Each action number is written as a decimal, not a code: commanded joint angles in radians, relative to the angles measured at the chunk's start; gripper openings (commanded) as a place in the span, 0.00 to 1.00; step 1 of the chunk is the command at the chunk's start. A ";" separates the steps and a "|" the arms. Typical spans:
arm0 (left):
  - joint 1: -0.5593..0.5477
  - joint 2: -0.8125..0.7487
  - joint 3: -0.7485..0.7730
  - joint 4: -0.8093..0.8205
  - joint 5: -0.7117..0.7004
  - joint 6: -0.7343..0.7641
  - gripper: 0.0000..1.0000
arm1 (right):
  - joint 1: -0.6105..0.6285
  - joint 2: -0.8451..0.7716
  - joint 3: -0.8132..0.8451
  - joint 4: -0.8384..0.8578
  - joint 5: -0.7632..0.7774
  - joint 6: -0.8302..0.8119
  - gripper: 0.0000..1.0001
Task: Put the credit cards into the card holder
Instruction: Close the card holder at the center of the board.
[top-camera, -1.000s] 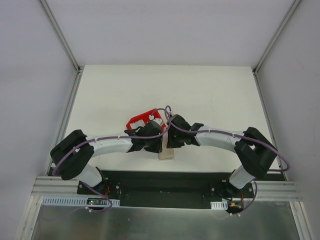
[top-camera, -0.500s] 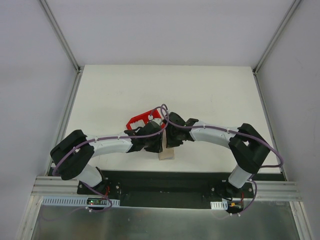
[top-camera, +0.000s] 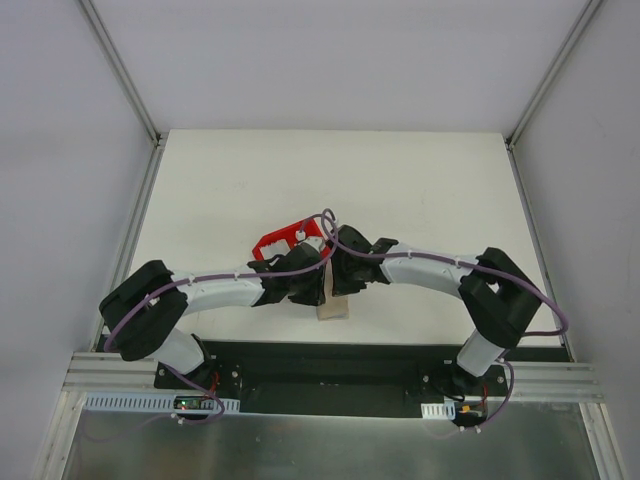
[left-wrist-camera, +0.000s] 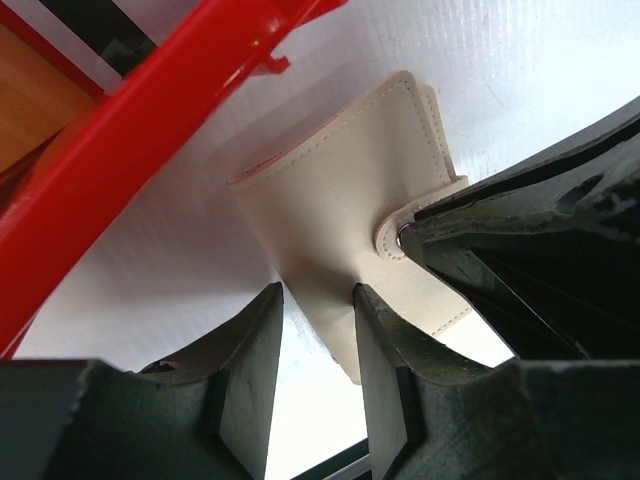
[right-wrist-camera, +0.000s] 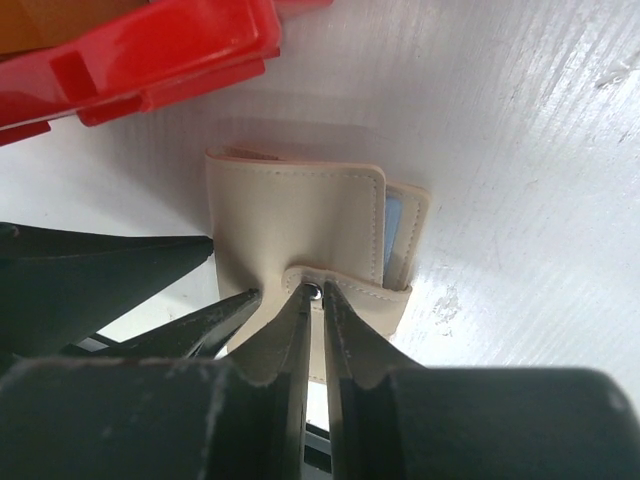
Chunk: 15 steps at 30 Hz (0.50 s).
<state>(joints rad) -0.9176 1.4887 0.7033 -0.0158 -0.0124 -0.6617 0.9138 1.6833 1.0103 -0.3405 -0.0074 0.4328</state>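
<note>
Since a second ago my right arm has drawn its elbow inward and nudged its wrist a little toward the red bin (top-camera: 278, 241), while my left arm has hardly stirred; both wrists now crowd together near the front of the table (top-camera: 420, 190), over the card holder (top-camera: 333, 305); my left claw (left-wrist-camera: 318, 340) is clenched on the folded body of the card holder (left-wrist-camera: 330, 200), one finger pressed to each face, steadying it just beside the bin's rim; my right claw (right-wrist-camera: 313, 330) is pinched nearly closed on the snap tab (right-wrist-camera: 345, 292), its tips meeting right at the stud (right-wrist-camera: 313, 290); the flap is not yet lifted, with only a sliver of pale blue showing at the open edge, so I judge I am at the unsnapping step, before any card goes in; the credit cards themselves I cannot make out clearly from here; next I need to pull the tab away from the body with my right claw while my left holds firm, gently enough that the holder does not slip free or twist.
</note>
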 joint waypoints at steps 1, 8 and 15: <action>-0.013 -0.028 -0.022 0.005 -0.035 -0.001 0.34 | 0.007 0.047 -0.070 -0.015 0.044 -0.022 0.12; -0.013 -0.030 -0.030 0.005 -0.034 -0.015 0.37 | 0.008 0.015 -0.118 0.032 0.018 -0.006 0.14; -0.013 -0.057 -0.048 0.005 -0.055 -0.029 0.38 | 0.008 0.000 -0.102 0.057 0.018 -0.012 0.16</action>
<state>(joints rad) -0.9176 1.4693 0.6788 -0.0010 -0.0311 -0.6735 0.9138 1.6409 0.9440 -0.2554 -0.0154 0.4335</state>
